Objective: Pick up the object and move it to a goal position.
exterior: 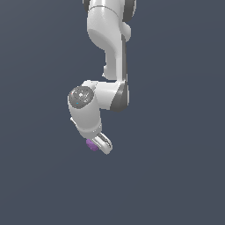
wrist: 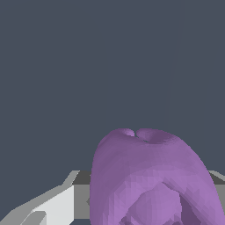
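Exterior view: plain dark grey surface; claw grips purple object.

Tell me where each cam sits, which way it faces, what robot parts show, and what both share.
Exterior view: off the arm, exact position unknown, facing most of the arm against a plain dark background; links, wrist and gripper show.
Wrist view: on the wrist, looking along the gripper at close range; only grey-white finger parts show, low in frame.
Shared: the purple object at the fingers, and the gripper itself.
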`<state>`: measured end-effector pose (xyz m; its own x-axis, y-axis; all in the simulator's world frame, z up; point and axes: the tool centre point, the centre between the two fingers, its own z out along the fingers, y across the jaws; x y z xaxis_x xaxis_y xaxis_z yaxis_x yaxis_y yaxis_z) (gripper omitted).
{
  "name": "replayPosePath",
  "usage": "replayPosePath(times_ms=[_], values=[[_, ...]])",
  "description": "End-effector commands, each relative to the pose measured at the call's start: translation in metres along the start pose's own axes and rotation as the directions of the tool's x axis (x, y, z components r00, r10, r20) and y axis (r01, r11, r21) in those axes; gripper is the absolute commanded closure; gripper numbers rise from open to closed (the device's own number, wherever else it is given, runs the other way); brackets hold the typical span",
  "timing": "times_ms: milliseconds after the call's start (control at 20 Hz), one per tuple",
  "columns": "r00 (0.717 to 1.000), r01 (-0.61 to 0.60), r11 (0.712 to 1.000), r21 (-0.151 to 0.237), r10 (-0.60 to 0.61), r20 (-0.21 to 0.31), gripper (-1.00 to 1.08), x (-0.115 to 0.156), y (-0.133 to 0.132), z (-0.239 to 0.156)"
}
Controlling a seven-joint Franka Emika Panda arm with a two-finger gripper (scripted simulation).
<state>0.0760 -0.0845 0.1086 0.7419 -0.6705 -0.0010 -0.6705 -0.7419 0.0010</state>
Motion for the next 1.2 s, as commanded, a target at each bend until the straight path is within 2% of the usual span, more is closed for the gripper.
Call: replayPosePath(times_ms=[0, 550, 850, 1150], values=[[1.0, 0.0, 1.0, 0.001, 0.0, -0.001, 1.08, -0.002, -0.008, -0.026], [1.0, 0.0, 1.0, 0.0, 0.0, -0.001, 1.08, -0.005, -0.04, -0.127], [1.0, 0.001, 1.0, 0.0, -0.001, -0.001, 1.08, -0.006, -0.049, -0.153], [1.0, 0.001, 1.0, 0.001, -0.001, -0.001, 1.08, -0.005, -0.052, -0.158]])
